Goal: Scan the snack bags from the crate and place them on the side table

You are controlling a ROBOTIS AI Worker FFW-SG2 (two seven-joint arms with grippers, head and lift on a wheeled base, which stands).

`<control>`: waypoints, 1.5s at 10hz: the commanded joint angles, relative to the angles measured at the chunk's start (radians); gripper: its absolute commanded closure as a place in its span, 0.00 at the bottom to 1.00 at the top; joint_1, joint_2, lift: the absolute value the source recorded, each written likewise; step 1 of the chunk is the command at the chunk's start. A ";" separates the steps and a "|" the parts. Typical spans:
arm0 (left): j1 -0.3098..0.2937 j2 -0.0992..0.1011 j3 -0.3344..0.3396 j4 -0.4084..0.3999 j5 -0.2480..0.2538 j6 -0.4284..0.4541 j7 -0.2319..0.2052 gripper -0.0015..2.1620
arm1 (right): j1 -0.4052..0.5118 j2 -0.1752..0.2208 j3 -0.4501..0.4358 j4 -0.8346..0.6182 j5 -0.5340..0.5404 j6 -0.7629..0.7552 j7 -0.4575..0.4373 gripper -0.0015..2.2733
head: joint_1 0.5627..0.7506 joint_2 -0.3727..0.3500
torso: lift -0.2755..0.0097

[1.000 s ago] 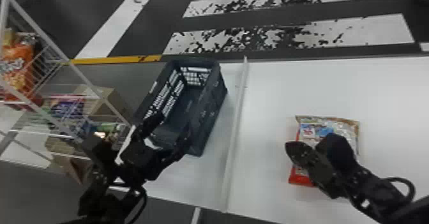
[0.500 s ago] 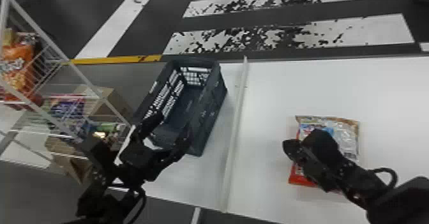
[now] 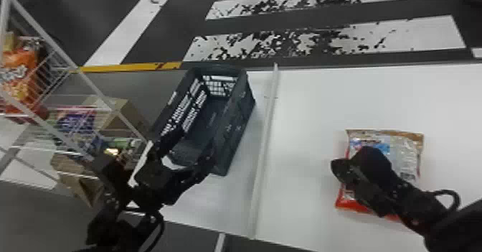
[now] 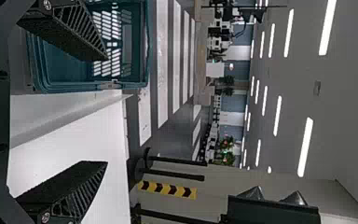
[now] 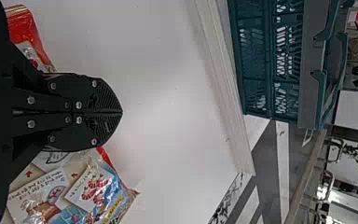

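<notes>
the right gripper (image 3: 338,167), fingers together, is above the snack bags (image 3: 405,150) on the side table (image 3: 322,100). the left gripper (image 3: 193,143), fingers wide apart, is at the crate's (image 3: 238,125) near end. a raised strip (image 3: 264,143) divides crate from bags.

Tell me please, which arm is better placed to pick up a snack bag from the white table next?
Right, I would judge. The right gripper is over the snack bags, though its fingers are shut and must first open. The left gripper is by the crate, across the white ridge.
</notes>
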 commanded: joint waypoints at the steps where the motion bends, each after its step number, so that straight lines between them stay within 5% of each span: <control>1: 0.001 -0.003 0.000 0.000 0.001 0.000 0.000 0.04 | 0.014 -0.016 -0.018 -0.012 0.000 0.000 0.006 0.98 | 0.70 1.00 | 0.64; 15: -0.004 -0.003 -0.023 0.008 -0.002 0.000 0.000 0.04 | 0.208 -0.174 -0.173 -0.227 -0.031 0.003 0.052 0.98 | 0.70 0.92 | 0.64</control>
